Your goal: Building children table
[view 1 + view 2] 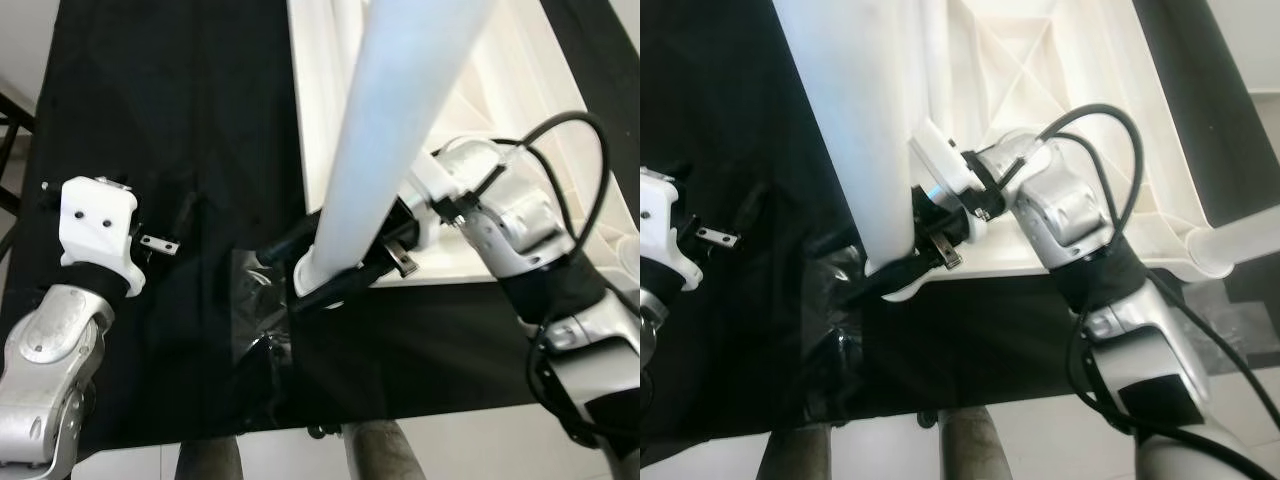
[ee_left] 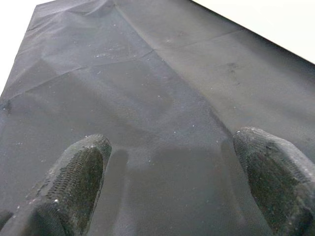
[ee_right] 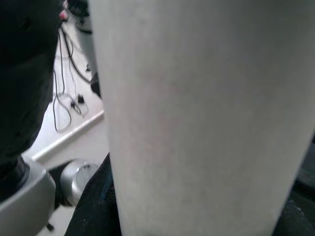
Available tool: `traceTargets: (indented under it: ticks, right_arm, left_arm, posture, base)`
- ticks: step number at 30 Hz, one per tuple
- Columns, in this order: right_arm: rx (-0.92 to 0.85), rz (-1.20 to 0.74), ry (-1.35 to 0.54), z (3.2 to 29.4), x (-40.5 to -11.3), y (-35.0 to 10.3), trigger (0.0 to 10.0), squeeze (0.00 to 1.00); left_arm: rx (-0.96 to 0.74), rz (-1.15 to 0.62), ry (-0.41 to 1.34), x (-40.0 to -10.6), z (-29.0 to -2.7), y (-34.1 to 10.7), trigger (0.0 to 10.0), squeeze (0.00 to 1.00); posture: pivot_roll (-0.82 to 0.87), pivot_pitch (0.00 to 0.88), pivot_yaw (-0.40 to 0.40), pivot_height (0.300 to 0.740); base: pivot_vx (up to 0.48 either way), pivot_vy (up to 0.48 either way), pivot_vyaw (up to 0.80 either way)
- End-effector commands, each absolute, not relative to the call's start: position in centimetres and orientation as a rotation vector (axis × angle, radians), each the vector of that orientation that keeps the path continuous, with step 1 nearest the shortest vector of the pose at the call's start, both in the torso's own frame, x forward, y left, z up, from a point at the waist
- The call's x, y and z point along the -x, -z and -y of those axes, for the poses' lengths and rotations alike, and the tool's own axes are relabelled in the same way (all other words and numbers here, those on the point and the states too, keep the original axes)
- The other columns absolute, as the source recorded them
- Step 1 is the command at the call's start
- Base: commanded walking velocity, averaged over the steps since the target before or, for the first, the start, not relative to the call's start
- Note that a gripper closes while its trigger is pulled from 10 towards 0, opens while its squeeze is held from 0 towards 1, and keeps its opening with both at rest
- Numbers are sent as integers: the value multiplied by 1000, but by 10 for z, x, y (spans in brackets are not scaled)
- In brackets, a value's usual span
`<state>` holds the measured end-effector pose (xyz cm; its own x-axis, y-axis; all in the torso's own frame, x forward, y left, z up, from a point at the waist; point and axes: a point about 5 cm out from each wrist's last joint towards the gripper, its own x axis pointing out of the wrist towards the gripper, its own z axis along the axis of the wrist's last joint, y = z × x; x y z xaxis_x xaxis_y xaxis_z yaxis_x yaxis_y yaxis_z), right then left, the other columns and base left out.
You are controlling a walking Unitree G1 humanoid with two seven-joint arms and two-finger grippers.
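Our right pincer (image 1: pixel 335 275) grips the white table leg (image 1: pixel 400 130) near its base, so we keep it steady while seating it into the upturned tabletop (image 1: pixel 1070 60).

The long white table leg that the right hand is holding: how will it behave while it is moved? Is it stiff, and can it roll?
The white leg looks like smooth, rigid plastic, so it probably stays straight and may slip. The right hand holds it near its lower end, so the long upper part could lever sideways. Being round, it would likely roll if laid on the black cloth.

Black cloth (image 1: pixel 170 120) spread over a table above pale floor (image 1: pixel 1260 80) w/ loose cables (image 3: pixel 66 93) lying nearby, bright light.
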<state>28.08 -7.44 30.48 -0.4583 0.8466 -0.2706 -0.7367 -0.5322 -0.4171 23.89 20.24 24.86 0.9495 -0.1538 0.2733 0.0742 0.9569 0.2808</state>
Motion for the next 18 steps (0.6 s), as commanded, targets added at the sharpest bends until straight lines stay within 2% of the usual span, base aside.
traceTargets:
  ticks: [1, 9, 14, 18]
  right_arm:
    - [589, 217, -2114, 69, -277, -283, 10000, 0]
    - [622, 225, -2068, 66, -286, -277, 10000, 0]
    - [561, 209, -2057, 67, -290, -275, 10000, 0]
    - [454, 185, -2021, 71, -298, -269, 10000, 0]
  left_arm:
    - [-264, 298, 152, -236, -197, -245, 10000, 0]
    - [-259, 303, 164, -236, -195, -245, 10000, 0]
    - [-250, 309, 181, -235, -193, -246, 10000, 0]
    - [-260, 325, 288, -225, -188, -245, 10000, 0]
  posture:
    - [76, 432, -130, 740]
    - [82, 419, -133, 740]
    - [85, 417, -136, 740]
    - [90, 416, -137, 740]
  base:
    - [0, 0, 0]
    - [0, 0, 0]
    - [0, 0, 0]
    - [0, 0, 0]
